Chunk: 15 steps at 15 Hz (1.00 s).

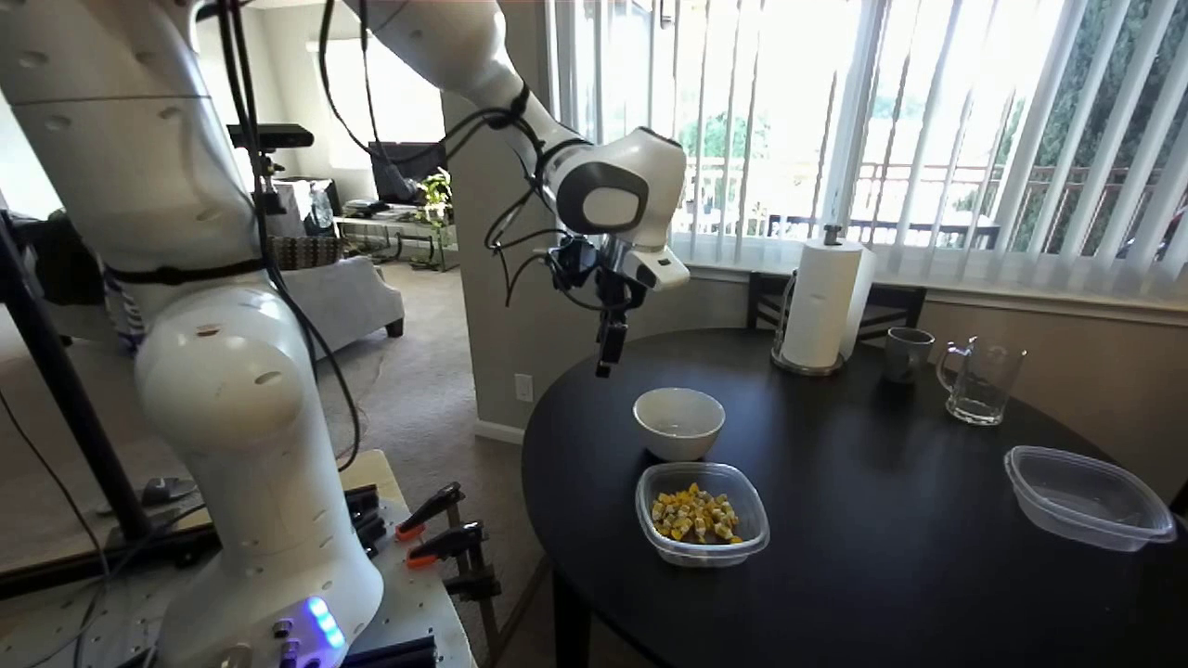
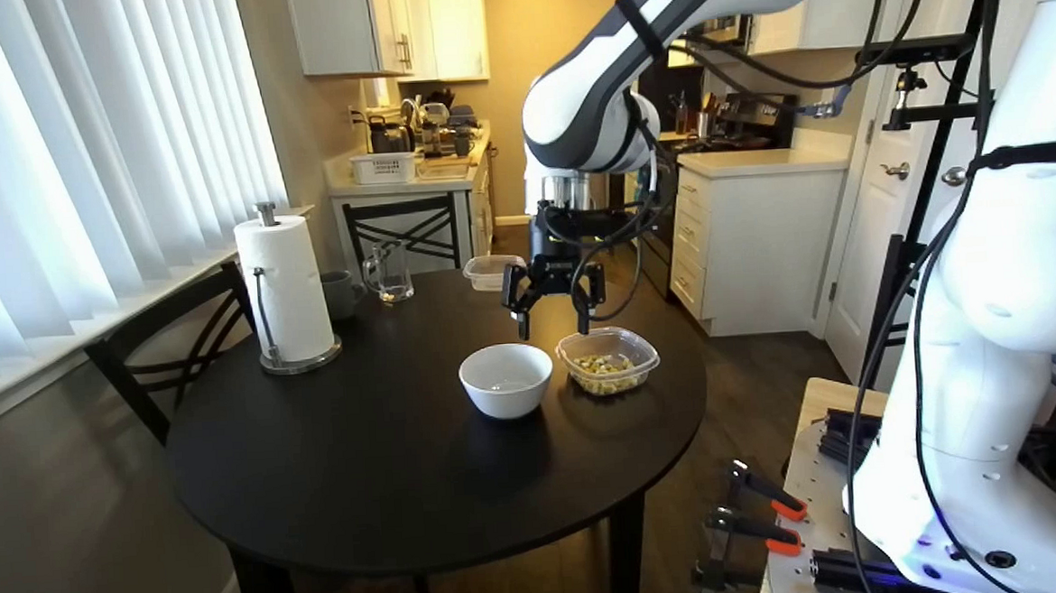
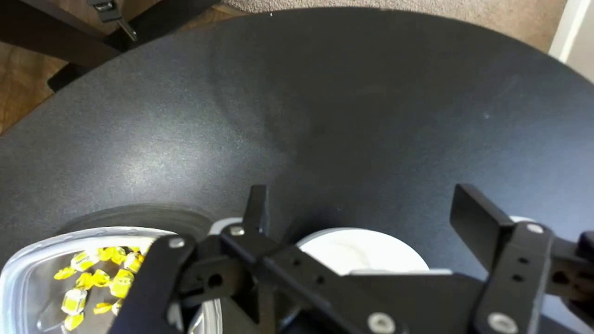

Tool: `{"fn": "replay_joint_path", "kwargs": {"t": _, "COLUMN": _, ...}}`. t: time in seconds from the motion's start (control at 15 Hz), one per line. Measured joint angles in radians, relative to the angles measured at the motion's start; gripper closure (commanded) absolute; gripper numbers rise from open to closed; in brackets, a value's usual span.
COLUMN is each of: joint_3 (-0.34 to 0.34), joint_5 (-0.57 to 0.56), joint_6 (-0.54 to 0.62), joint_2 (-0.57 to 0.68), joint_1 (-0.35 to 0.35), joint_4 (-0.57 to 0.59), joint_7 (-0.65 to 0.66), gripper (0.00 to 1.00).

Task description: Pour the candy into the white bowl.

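Observation:
The candy point(image 1: 696, 515) is a heap of yellow wrapped pieces inside a clear, roughly square plastic container point(image 1: 705, 558) on the round black table. Both also show in an exterior view, the candy point(image 2: 606, 374) in its container point(image 2: 644, 363). In the wrist view, the candy point(image 3: 121, 284) is partly hidden by the gripper. The white bowl point(image 1: 679, 431) stands upright beside the container and looks empty; it also shows in an exterior view point(image 2: 506, 388) and partly in the wrist view point(image 3: 362, 248). My gripper point(image 2: 553, 325) is above the table near the bowl, fingers apart, holding nothing; its fingers point(image 3: 359, 204) also show in the wrist view.
A paper-towel roll point(image 1: 821, 306), a grey mug point(image 1: 907, 354) and a glass mug point(image 1: 982, 385) stand on the table near the window. An empty clear oval container point(image 1: 1086, 496) is at the table's far end from the robot. Black chairs point(image 2: 407, 235) stand round the table point(image 2: 338, 469).

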Motion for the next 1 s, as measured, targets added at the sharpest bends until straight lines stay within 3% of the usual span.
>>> {"fn": "replay_joint_path", "kwargs": {"t": 0.2, "joint_3": -0.012, "joint_5": -0.001, "joint_6": 0.055, "joint_2": 0.074, "joint_1": 0.0, "joint_4": 0.015, "joint_7": 0.107, "gripper": 0.0}}
{"fn": "replay_joint_path", "kwargs": {"t": 0.47, "joint_3": -0.045, "joint_5": -0.075, "joint_6": 0.062, "joint_2": 0.067, "joint_1": -0.001, "joint_4": -0.006, "joint_7": 0.28, "gripper": 0.0}}
{"fn": "replay_joint_path", "kwargs": {"t": 1.0, "joint_3": -0.047, "joint_5": -0.084, "joint_6": 0.06, "joint_2": 0.067, "joint_1": 0.001, "joint_4": -0.005, "joint_7": 0.292, "gripper": 0.0}}
